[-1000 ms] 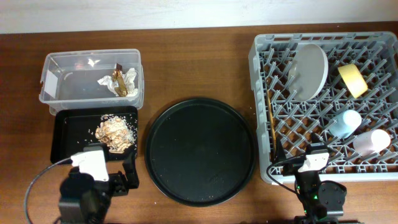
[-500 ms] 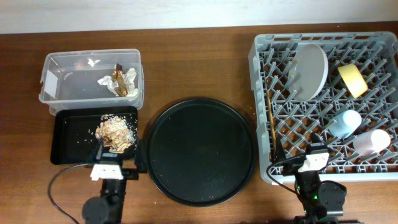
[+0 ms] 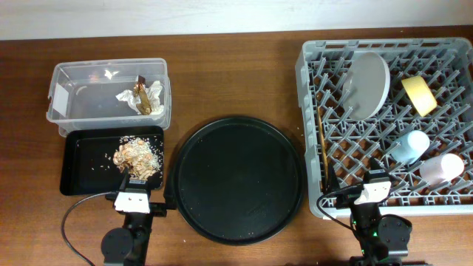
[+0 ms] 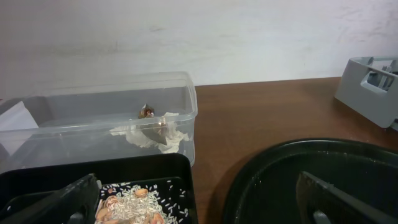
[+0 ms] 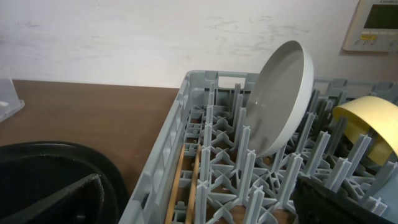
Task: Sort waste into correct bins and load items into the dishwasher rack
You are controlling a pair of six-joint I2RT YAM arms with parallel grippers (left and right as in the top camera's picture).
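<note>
Fingers of left arm [image 4: 68, 202] spread wide, empty; heap of beige-brown crumbly food scraps [image 3: 135, 157] lies just beyond, inside shallow black rectangular tray [image 3: 80, 167]. Right fingers [image 5: 62, 199] likewise parted, empty; brown wooden chopsticks [image 3: 323, 148] run near-far in grey plastic rack [image 3: 307, 111] ahead.

Left gripper [image 3: 140, 191] swung toward 3 o'clock from the table's 7 o'clock corner, now facing the black tray's [image 3: 74, 166] 5 o'clock corner, arm tucked narrower behind it, its cable [image 3: 70, 222] looping closer in.
</note>
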